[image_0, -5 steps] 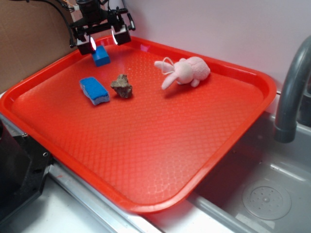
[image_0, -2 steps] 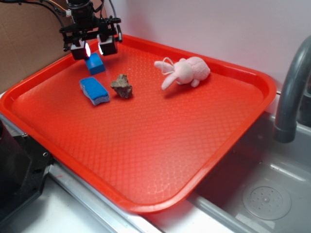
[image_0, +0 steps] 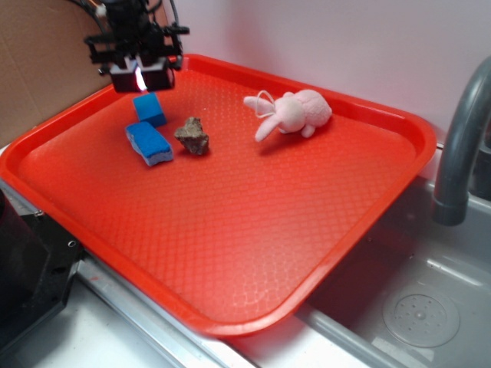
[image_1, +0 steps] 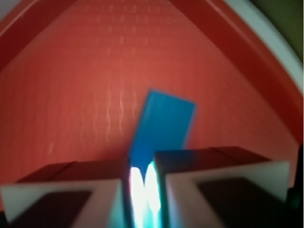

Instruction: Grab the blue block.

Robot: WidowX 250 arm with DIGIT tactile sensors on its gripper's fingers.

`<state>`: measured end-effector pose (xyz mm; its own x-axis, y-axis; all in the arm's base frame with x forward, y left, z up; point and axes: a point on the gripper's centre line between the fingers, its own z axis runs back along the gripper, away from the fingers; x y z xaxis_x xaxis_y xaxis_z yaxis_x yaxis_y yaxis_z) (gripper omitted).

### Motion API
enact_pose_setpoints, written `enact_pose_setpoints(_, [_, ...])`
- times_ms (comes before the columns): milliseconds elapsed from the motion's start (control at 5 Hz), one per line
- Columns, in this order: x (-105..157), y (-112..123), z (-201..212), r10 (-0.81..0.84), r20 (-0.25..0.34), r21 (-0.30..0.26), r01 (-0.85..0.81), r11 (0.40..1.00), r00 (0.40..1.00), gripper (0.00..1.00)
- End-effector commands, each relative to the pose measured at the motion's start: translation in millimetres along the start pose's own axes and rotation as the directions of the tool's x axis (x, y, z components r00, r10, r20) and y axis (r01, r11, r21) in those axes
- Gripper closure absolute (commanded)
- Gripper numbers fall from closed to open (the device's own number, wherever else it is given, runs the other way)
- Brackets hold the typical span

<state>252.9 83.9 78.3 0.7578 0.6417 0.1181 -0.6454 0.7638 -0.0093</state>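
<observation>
The blue block (image_0: 149, 108) lies on the red tray (image_0: 230, 326) near its back left corner, just behind the blue sponge. My gripper (image_0: 140, 83) hangs right above and slightly behind the block. Its jaws are drawn together to a thin glowing slit. In the wrist view the blue block (image_1: 164, 123) shows beyond the fingertips of the gripper (image_1: 142, 161). It is wider than the slit, and its near end runs behind the right finger (image_1: 213, 166). I see nothing held between the jaws.
A blue sponge with a pale underside (image_0: 149, 143) and a brown rock (image_0: 192, 136) lie just in front of the block. A pink plush bunny (image_0: 291, 113) rests at the tray's back. A grey faucet (image_0: 460, 146) and a sink (image_0: 414, 307) are on the right.
The gripper has moved left and toward the tray's front while its jaws went from wide open to nearly touching. The blue block has shifted the same way and ended up close to the sponge.
</observation>
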Motion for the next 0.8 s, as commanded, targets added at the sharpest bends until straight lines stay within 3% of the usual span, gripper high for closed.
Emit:
enact_pose_setpoints(0, [14, 26, 32, 0.172, 0.111, -0.095, -0.162, 0.982, 0.979, 0.00])
enact_pose_setpoints(200, [33, 37, 9, 0.268, 0.082, -0.126, -0.257, 0.958, 0.960, 0.00])
enact_pose_setpoints(400, [39, 31, -6, 0.332, 0.062, -0.127, -0.323, 0.938, 0.941, 0.00])
enact_pose_setpoints(600, [28, 29, -30, 0.304, 0.003, -0.140, -0.301, 0.943, 0.953, 0.00])
